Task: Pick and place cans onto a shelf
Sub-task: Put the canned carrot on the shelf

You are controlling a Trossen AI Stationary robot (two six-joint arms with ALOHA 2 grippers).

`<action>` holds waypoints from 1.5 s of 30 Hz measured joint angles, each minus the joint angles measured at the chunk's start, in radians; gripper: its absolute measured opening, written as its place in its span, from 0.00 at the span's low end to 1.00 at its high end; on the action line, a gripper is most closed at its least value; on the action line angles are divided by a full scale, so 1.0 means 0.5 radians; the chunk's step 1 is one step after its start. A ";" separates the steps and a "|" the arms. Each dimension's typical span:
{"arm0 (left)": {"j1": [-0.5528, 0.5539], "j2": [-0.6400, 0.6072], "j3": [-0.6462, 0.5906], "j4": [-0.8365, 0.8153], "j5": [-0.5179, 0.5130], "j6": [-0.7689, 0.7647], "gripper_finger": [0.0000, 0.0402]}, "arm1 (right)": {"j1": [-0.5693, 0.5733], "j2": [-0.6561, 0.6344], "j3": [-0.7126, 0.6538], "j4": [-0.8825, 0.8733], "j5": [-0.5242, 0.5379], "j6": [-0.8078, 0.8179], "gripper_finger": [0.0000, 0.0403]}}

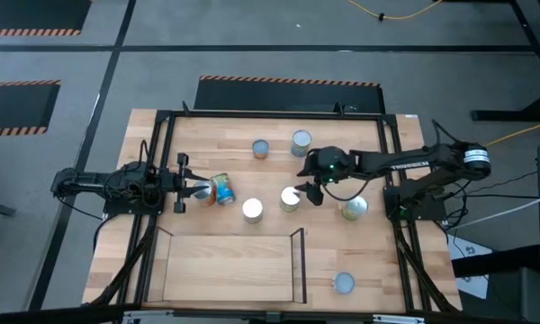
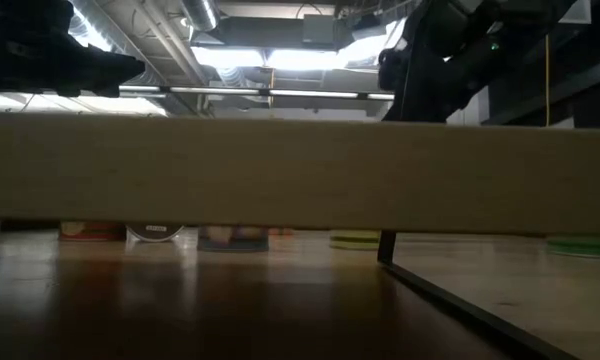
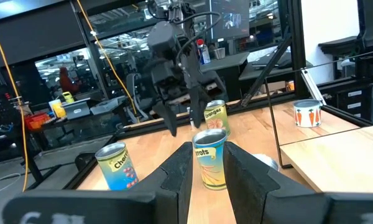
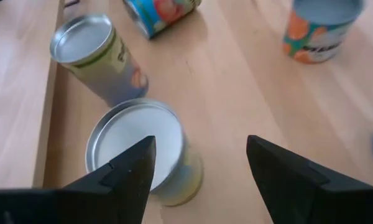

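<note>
Right hand [image 1: 304, 192] hung over the middle of the surface [image 1: 369, 270], fingers wide apart and nothing between them. Straight below it, in its wrist view, sat a white-topped can [image 4: 137, 146], one finger [image 4: 127, 177] over the lid's edge and the other [image 4: 298, 180] out over bare wood. So the hand was not yet centred on it. Just beyond stood a second can [image 4: 96, 56], and a third lay on its side [image 4: 161, 12].

Left hand [image 1: 187, 189] reached in from the left edge, high, beside that tipped can [image 1: 221, 190]. Its fingers [image 3: 174, 180] stood partly apart; a yellow can [image 3: 210, 158] showed upright in the gap ahead, but whether they touched it, I could not tell.

The shelf [image 1: 225, 290] sat at the near edge, board bare. Other cans were scattered: two at the back [image 1: 261, 148], one by the right rail [image 1: 355, 209], one near the shelf [image 1: 344, 283].

Looked like the reach-and-grasp step, nothing shelved yet. Next, the right hand would need to shift over the lid, drop, close, then carry to the shelf.
</note>
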 joint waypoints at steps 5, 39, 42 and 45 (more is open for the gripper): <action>0.000 0.000 0.000 0.000 0.000 0.000 0.21 | 0.000 0.078 0.000 0.002 -0.001 0.048 0.63; 0.000 -0.001 0.000 -0.001 0.000 0.000 0.21 | 0.000 0.104 0.000 -0.006 -0.204 0.103 0.24; 0.000 0.000 0.000 -0.001 0.000 0.000 0.21 | 0.000 0.104 0.000 -0.005 -0.213 0.103 0.19; 0.000 0.000 0.000 -0.001 0.000 0.000 0.21 | 0.000 0.103 0.000 -0.005 -0.213 0.103 0.15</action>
